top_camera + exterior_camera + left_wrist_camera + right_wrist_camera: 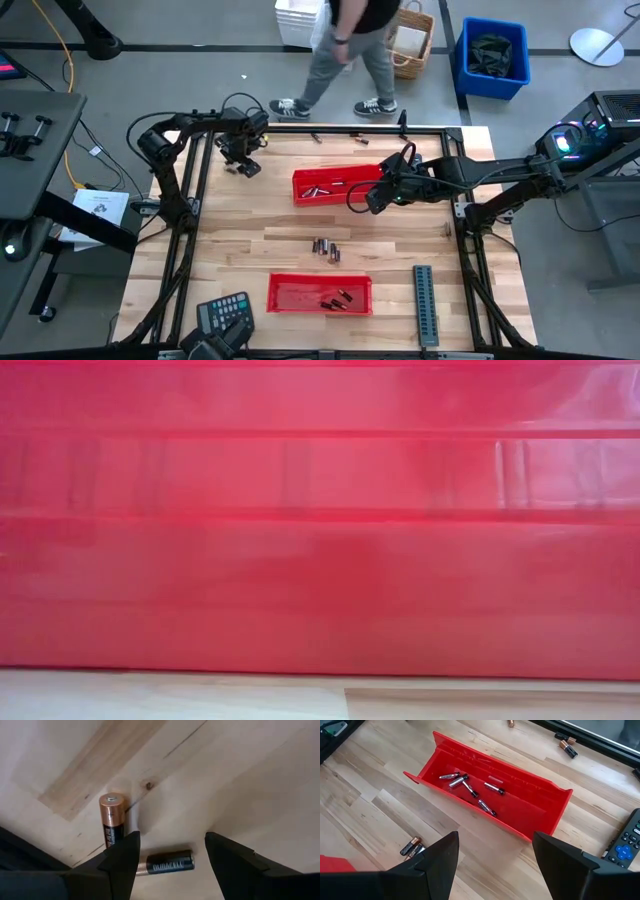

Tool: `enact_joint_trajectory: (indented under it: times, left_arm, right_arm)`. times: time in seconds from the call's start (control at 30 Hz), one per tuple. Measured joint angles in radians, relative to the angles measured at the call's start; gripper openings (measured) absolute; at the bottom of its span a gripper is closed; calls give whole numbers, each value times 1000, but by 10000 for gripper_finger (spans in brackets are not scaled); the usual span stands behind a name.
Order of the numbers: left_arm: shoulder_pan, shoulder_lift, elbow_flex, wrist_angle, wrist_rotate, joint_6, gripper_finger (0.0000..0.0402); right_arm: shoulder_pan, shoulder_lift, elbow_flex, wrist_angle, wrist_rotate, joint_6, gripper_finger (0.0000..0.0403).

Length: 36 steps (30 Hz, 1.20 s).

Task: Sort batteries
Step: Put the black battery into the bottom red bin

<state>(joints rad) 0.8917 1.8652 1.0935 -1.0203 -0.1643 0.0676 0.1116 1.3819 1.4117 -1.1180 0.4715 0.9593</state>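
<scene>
Your left claw (pixel 170 865) hung spread over two Duracell batteries (pixel 165 862) on the table (pixel 250 235), left of the far red tray (pixel 335 187). Pick step, likely: lower, pinch one. Right claw (pixel 372 198) was spread beside that tray.

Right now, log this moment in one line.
left hand: open above two batteries | right hand: open, empty, beside far red tray | loose batteries mid-table
</scene>
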Motion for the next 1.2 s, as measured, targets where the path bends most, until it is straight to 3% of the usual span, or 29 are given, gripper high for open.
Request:
enact_joint_trajectory:
  times: [0.4, 0.57, 0.77, 0.97, 1.2]
  left_arm:
    - [-25, 2, 14, -126, 13, 86, 192]
    - [-49, 2, 76, -183, -81, 153, 186]
    - [-86, 2, 93, -306, -39, 134, 186]
    - [-240, -76, -51, -338, 135, 49, 186]
    - [-535, -354, -303, -257, 265, -192, 186]
  right_arm:
    - [0, 0, 0, 0, 1, 4, 250]
    - [0, 0, 0, 1, 8, 4, 250]
    - [1, 0, 0, 1, 7, 8, 250]
    - [3, 0, 0, 0, -2, 7, 250]
    - [3, 0, 0, -8, -2, -25, 250]
